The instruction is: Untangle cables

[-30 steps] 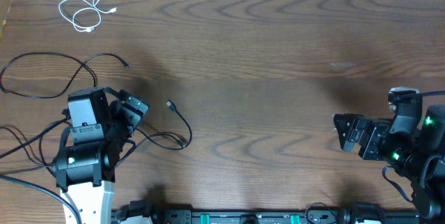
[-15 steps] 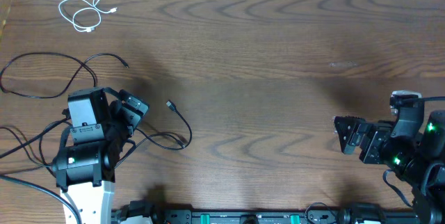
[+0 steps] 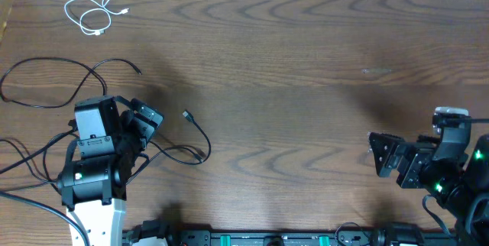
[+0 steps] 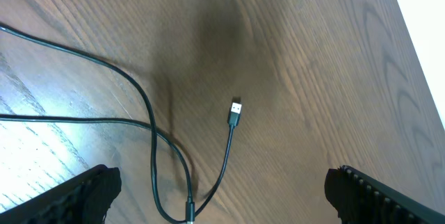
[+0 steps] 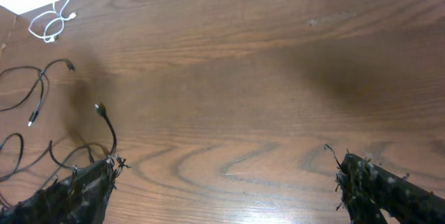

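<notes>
**Cables spread over the left side, both claws gaping**

The white cable (image 3: 95, 13) is lying in a loose coil at the table's far left corner, well apart from the rest. The black cables (image 3: 46, 78) are sprawling over the left side. One is looping wide near the left edge and ending in a small plug (image 3: 138, 71) that is pointing right. Another is curling beside the left arm (image 3: 92, 162) and reaching out to a USB plug (image 4: 236, 111), which is resting flat on the wood. In the left wrist view, two of them are crossing each other just left of that plug's lead. More black loops are running under and around the arm, and there I cannot tell which is which.

The left claw (image 3: 145, 118) is hovering over this tangle with its jaws spread wide, gripping nothing. The right claw (image 3: 380, 154) is sitting near the right edge, well apart from every cable, its jaws likewise spread wide and empty. The table (image 3: 306, 63) is showing dark wood grain.
</notes>
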Available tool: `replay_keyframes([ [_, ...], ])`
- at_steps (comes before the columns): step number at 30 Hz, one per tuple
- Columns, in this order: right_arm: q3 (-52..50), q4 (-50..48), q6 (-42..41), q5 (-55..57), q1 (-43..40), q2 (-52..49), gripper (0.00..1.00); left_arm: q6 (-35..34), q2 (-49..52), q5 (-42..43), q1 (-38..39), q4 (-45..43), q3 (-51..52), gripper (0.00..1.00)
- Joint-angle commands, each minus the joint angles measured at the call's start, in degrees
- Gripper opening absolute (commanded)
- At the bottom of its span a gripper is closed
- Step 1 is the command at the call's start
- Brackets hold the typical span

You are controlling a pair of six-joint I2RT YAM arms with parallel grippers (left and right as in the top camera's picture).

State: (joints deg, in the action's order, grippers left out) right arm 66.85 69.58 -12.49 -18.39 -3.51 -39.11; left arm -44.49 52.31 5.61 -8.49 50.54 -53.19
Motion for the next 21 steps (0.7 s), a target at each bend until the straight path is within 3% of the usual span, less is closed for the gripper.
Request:
replay_keyframes([
  [1, -0.39, 1.03, 0.79, 0.09, 0.24, 1.75, 0.99, 1.18, 0.11, -1.18, 0.07, 0.00, -0.72, 1.00],
  [9, -1.73, -0.74, 4.68, 5.44, 0.98, 5.55, 0.99, 1.18, 0.11, -1.18, 0.07, -0.02, -0.72, 1.00],
  [13, -8.55, -7.91, 9.68, 5.40, 2.91, 10.32, 0.99, 1.18, 0.11, -1.18, 0.07, -0.02, -0.72, 1.00],
  [21, -27.96, -29.11, 9.81, 5.62, 3.13, 23.78, 0.99, 1.18, 0.11, -1.18, 0.07, -0.02, -0.72, 1.00],
])
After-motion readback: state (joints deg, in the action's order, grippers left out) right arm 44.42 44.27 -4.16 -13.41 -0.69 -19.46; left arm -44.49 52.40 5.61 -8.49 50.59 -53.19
